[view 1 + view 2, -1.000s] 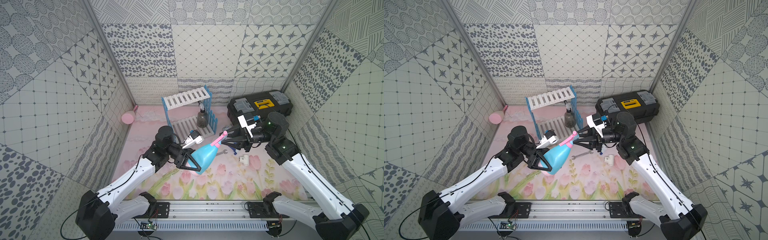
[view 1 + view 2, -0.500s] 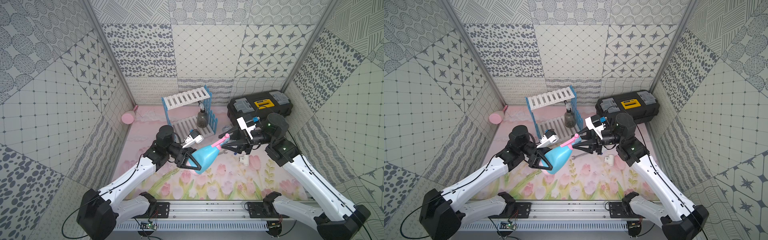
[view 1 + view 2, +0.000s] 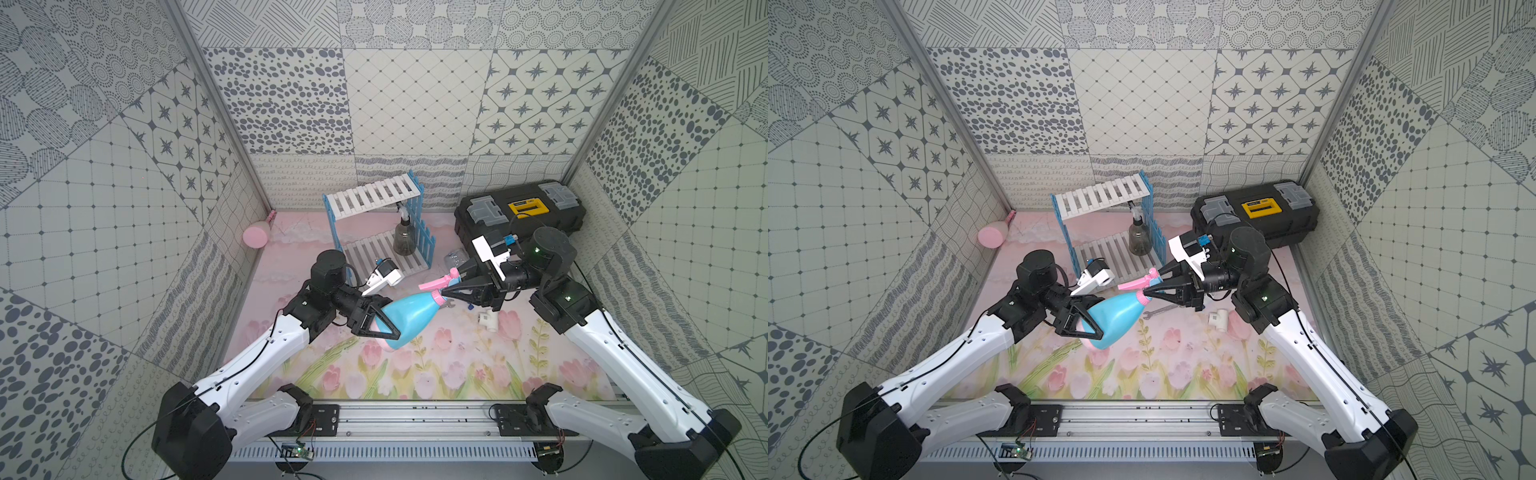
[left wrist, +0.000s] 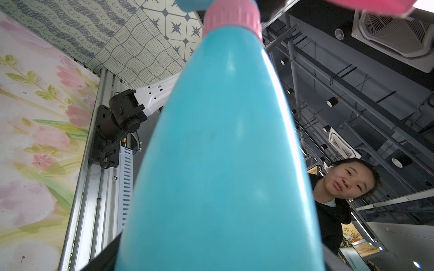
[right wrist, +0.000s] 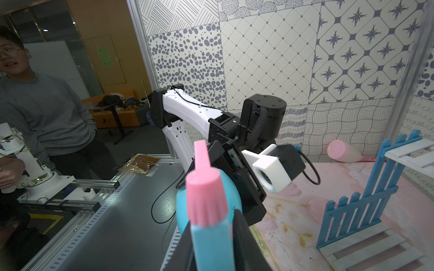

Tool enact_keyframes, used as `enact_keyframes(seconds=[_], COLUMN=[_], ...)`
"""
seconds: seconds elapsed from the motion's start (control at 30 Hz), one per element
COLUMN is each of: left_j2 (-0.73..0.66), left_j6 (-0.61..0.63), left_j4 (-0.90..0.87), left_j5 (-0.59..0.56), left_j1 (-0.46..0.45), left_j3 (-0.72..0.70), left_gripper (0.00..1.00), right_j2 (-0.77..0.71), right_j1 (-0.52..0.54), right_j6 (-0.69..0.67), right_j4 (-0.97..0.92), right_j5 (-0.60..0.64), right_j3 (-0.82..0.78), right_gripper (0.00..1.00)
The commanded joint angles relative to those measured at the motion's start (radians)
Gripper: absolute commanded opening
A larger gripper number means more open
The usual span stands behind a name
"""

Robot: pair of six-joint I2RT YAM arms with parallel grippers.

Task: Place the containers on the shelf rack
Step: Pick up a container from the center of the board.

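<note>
Counting up, you have one container shelved: the smoky bottle (image 3: 404, 240) stands on the lower tier of the shelf rack (image 3: 372, 199). Your teal bottle (image 3: 413, 308) hangs mid-air, left gripper (image 3: 387, 319) clasping its base, right gripper (image 3: 445, 291) pinching its neck (a handover, probably). The cream-pink bottle (image 3: 255, 237) and clear bottle (image 3: 455, 257) lie unshelved.

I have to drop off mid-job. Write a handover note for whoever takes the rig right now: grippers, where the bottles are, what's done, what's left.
Left gripper: clamped on the wide end of the teal bottle, held on a slant.
Right gripper: closed on that bottle's spray head, so both arms hold it, mid-handover.
Done: smoky bottle stands on the lower tier of the shelf rack.
Left: the teal bottle; the clear bottle, lying on the mat between rack and toolbox; the cream-pink bottle, lying in the far left corner.
</note>
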Motion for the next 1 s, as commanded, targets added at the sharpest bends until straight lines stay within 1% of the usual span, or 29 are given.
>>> enact_keyframes(seconds=[0.0,0.07,0.1,0.37,0.53,0.67,0.73,0.97], left_j2=[-0.023,-0.035,-0.042,-0.115,-0.134,-0.144,-0.145,-0.176], left_j6=[0.149,0.185,0.207,0.459,0.568,0.71,0.74,0.761], left_j4=[-0.15,-0.186,-0.207,-0.458,-0.583,-0.738,-0.778,-0.78], left_j5=[-0.043,-0.073,-0.091,-0.268,-0.35,-0.477,-0.519,-0.596], left_j1=[0.022,0.03,0.037,0.113,0.154,0.161,0.161,0.161], left_j3=[0.017,0.014,0.013,-0.015,-0.005,0.018,0.027,-0.01], left_gripper=[0.83,0.95,0.98,0.99,0.99,0.99,0.99,0.99], right_j2=[-0.033,-0.039,-0.042,-0.042,-0.039,-0.023,-0.012,-0.002], right_j1=[0.009,0.008,0.009,0.006,0.005,0.003,0.002,0.003], right_j6=[0.02,0.024,0.026,0.046,0.033,0.024,0.027,0.062], right_j4=[0.001,-0.007,-0.013,-0.052,-0.1,-0.16,-0.183,-0.192], right_j5=[0.036,0.067,0.084,0.215,0.295,0.374,0.389,0.387], right_j3=[-0.029,-0.043,-0.048,-0.118,-0.147,-0.145,-0.138,-0.132], right_gripper=[0.0,0.0,0.0,0.0,0.0,0.0,0.0,0.0])
